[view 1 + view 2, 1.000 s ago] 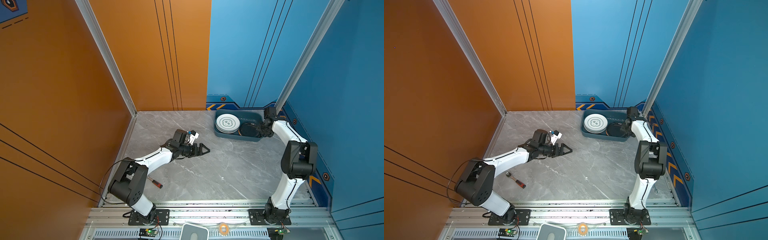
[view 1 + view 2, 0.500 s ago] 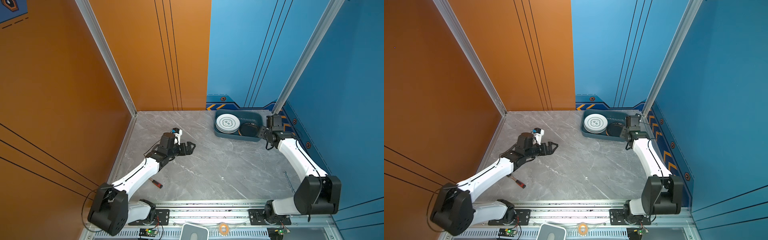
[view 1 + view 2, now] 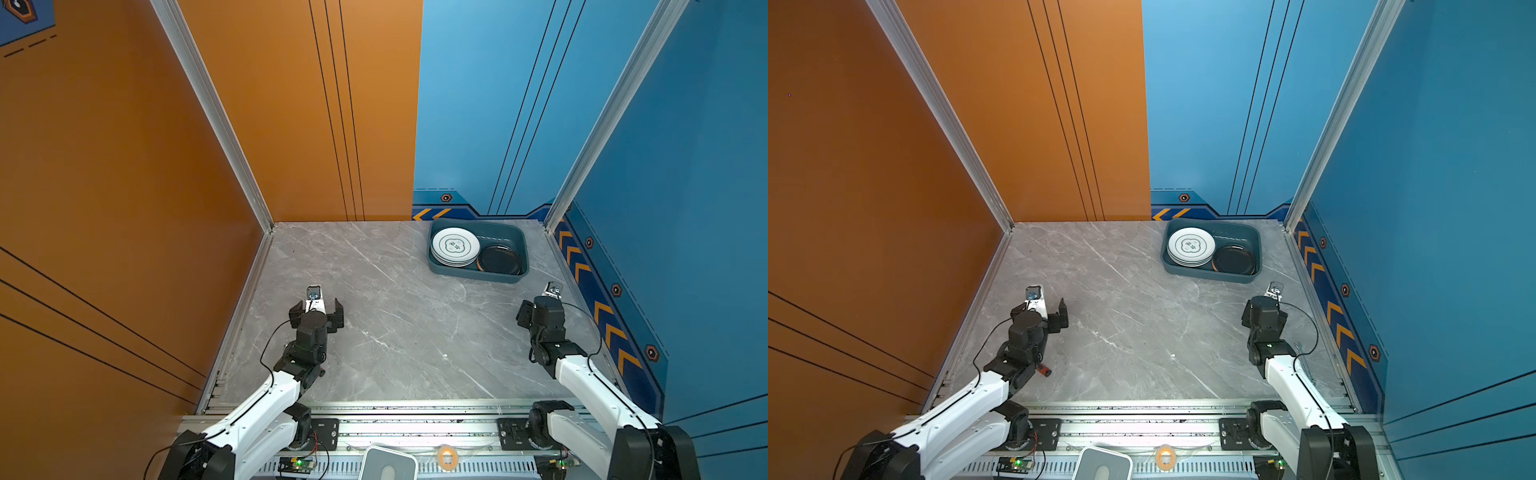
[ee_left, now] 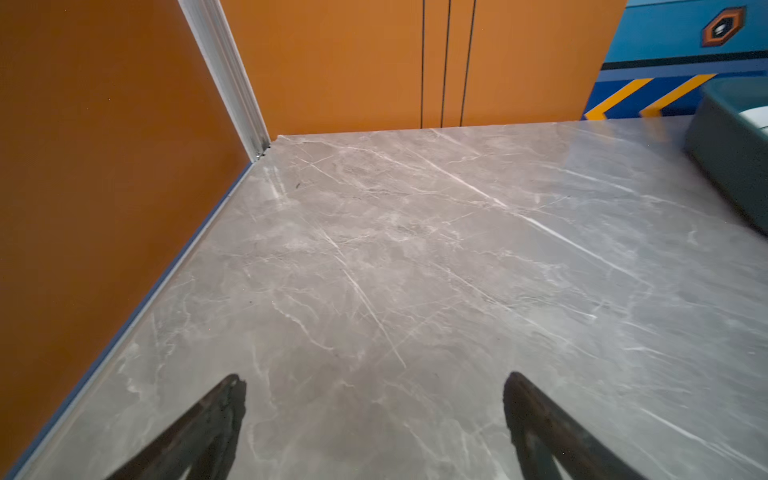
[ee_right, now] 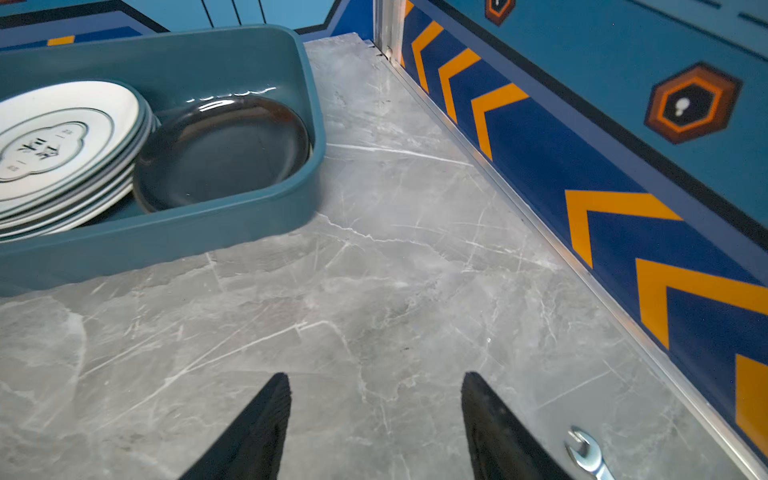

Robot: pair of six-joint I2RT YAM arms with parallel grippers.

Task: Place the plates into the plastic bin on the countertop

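Observation:
The dark teal plastic bin (image 3: 478,277) (image 3: 1209,277) stands at the back right of the grey marble countertop (image 3: 395,316). Inside it lie a stack of white plates (image 3: 455,247) (image 3: 1191,246) (image 5: 62,141) and a black plate (image 3: 498,259) (image 3: 1233,261) (image 5: 220,149). My left gripper (image 3: 317,311) (image 4: 374,379) is open over bare marble near the left wall, empty. My right gripper (image 3: 540,309) (image 5: 376,377) is open and empty, in front of the bin's right end and apart from it. The left wrist view catches only a corner of the bin (image 4: 731,158).
A small wrench (image 5: 586,457) lies on the marble by the right wall rail. A red-handled screwdriver (image 3: 1042,370) lies under the left forearm. Orange walls stand at the left and back, blue walls at the back and right. An aluminium rail runs along the front.
The right gripper has drawn back out of the bin toward the front and opened wider. The left gripper has pulled back and turned to point at the back wall.

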